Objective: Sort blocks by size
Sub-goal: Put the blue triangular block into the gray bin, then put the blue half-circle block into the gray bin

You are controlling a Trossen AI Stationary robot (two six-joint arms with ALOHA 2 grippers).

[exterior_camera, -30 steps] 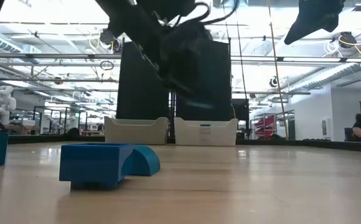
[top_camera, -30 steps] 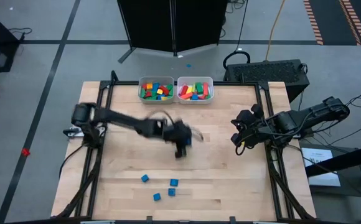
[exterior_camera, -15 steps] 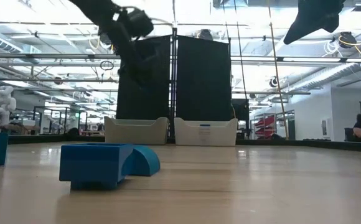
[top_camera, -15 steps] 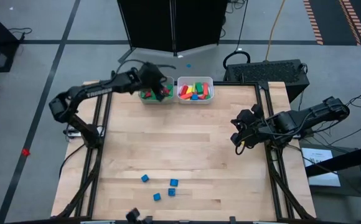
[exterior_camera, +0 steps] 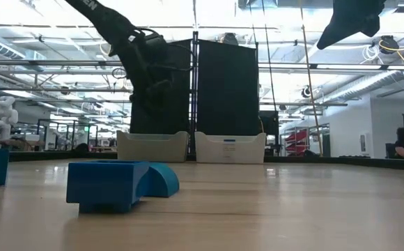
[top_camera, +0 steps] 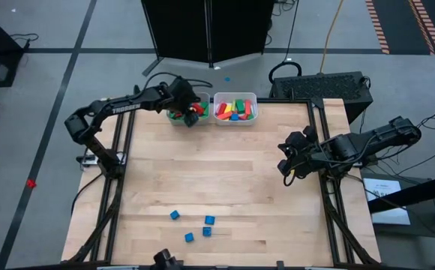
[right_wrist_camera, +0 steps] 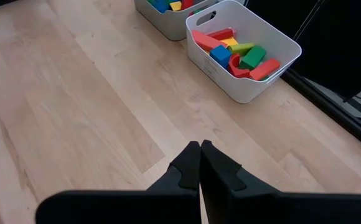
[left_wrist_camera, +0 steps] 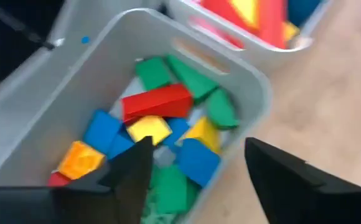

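Note:
Two pale bins stand side by side at the table's far edge. The left bin (top_camera: 171, 111) holds small blocks (left_wrist_camera: 162, 102) in red, yellow, blue, green and orange. The right bin (top_camera: 235, 96) holds longer blocks (right_wrist_camera: 239, 53). My left gripper (left_wrist_camera: 199, 149) hangs open above the left bin's near right corner, with nothing between its fingers; a blue block (left_wrist_camera: 198, 163) lies in the bin under the gap. Several small blue blocks (top_camera: 174, 214) rest on the table near its front edge. My right gripper (right_wrist_camera: 200, 149) waits shut above the table's right side.
In the low view a blue block (exterior_camera: 108, 183) with an arched piece beside it stands close to the camera. A dark object (top_camera: 165, 259) sits at the table's near edge. Bare wood (top_camera: 225, 172) lies between the bins and the blue blocks.
My left gripper has swung from the table's middle toward its far edge and risen. It now hangs over the left bin. In the last half second it shifted only a little over the bin.

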